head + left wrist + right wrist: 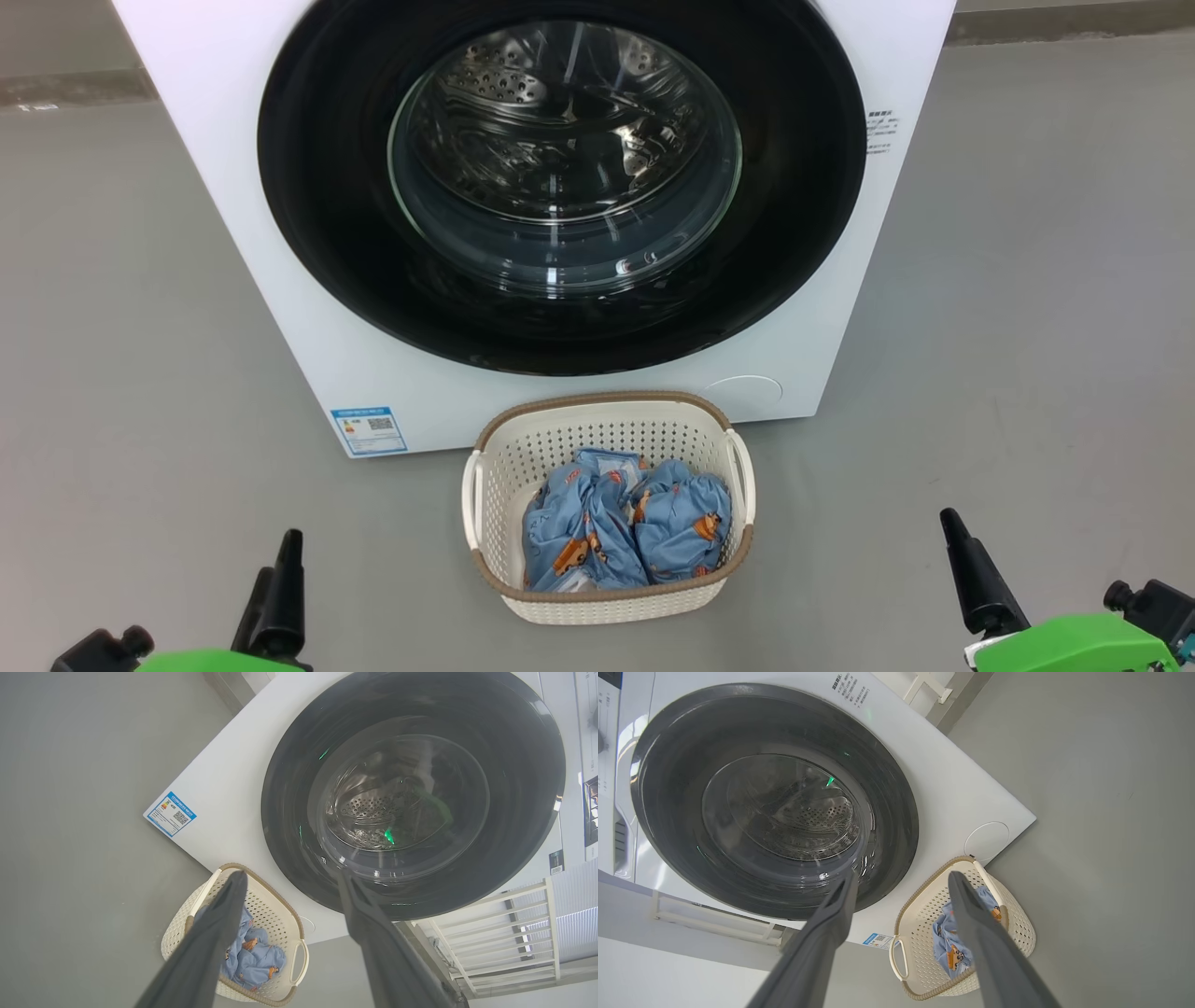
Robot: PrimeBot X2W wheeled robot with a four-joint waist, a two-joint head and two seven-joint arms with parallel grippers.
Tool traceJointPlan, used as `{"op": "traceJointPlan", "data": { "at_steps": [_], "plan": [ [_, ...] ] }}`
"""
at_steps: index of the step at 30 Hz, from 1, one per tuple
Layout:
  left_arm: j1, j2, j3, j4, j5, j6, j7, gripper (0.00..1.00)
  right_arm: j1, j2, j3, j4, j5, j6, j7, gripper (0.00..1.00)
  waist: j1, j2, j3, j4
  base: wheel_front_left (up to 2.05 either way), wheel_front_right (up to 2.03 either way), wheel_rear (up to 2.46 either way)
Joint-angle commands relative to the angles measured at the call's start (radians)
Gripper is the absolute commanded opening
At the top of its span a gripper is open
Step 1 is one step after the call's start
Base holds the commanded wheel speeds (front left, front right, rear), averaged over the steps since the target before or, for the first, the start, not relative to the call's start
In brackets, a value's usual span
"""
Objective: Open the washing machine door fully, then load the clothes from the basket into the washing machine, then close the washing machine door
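My left hand [290,877] and right hand [903,877] both released, fingers spread, empty. Washing machine door [560,187] shut, ahead and above, midway between my hands; neither nearer. Basket [607,434] with clothes [621,532] on floor [1027,327] between them, below door. Door first, I judge.

Two garments [579,537], one basket [597,441], one washing machine [429,392]
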Motion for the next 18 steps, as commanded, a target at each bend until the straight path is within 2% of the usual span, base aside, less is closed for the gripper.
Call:
{"op": "traceJointPlan", "data": {
  "at_steps": [1,18],
  "plan": [
    [-0.014,0.024,0.012,-0.036,0.046,-0.002,-0.016,1.0,-0.047,-0.016,0.017,-0.024,-0.048,0.001,-0.016,1.0,-0.0001,0.0,0.0,0.0,0.0,0.0,0.0],
    [-0.008,0.026,0.005,-0.058,0.24,-0.003,-0.063,1.0,-0.051,-0.032,0.049,-0.021,-0.224,0.001,-0.063,1.0,-0.0001,0.0,0.001,0.003,0.0,0.0,0.0]
  ]
}}
